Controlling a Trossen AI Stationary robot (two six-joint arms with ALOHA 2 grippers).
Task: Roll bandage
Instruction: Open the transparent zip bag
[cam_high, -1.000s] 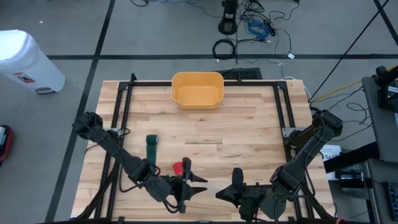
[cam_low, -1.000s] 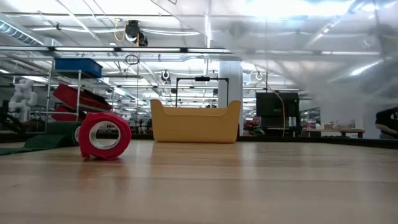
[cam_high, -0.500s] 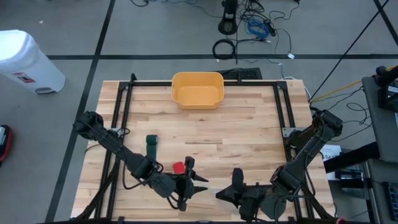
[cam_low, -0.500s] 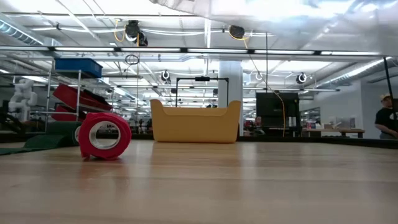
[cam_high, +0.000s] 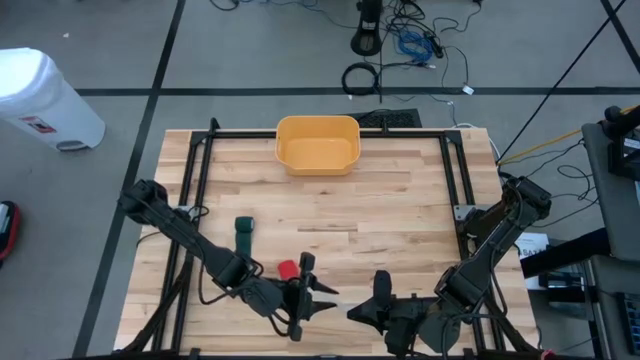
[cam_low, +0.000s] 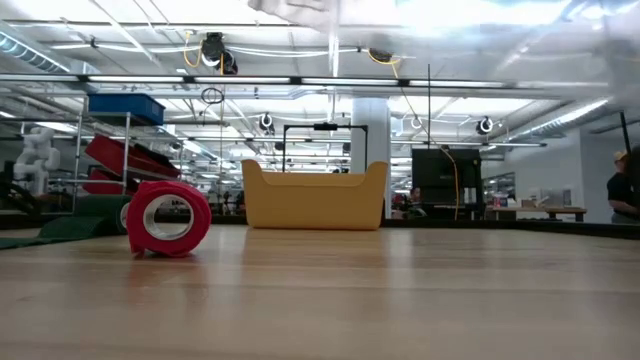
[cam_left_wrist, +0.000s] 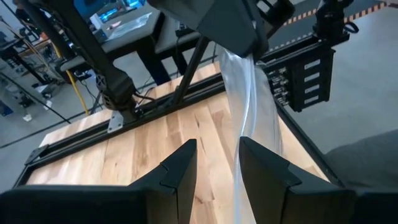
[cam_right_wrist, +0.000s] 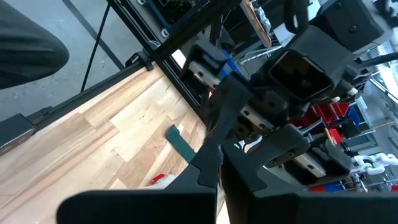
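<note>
A white, half-transparent bandage strip (cam_left_wrist: 256, 93) hangs in the air between my two grippers over the table's near edge. My right gripper (cam_high: 355, 310) is shut on its upper end. My left gripper (cam_left_wrist: 217, 144) faces it, fingers apart, and the strip runs down past one finger (cam_left_wrist: 267, 168). A red bandage roll (cam_low: 168, 217) stands on its edge on the table. A dark green bandage (cam_high: 243, 236) lies flat to the roll's left. My right gripper pinches the white strip's upper end (cam_left_wrist: 235, 55) between its two shut fingers. The strip hangs slack below them, clear of the table. My left gripper's finger has the strip lying along it; whether the two touch, I cannot tell.
A yellow bin (cam_high: 317, 143) stands at the middle of the table's far edge. Black frame rails (cam_high: 190, 200) run along the table's left and right sides. Bare wood lies between the bin and the grippers. A person stands far off in the room (cam_low: 625, 195).
Both grippers have kept their places. The white strip, seen as a blur at the top of the low view, has swayed a little.
</note>
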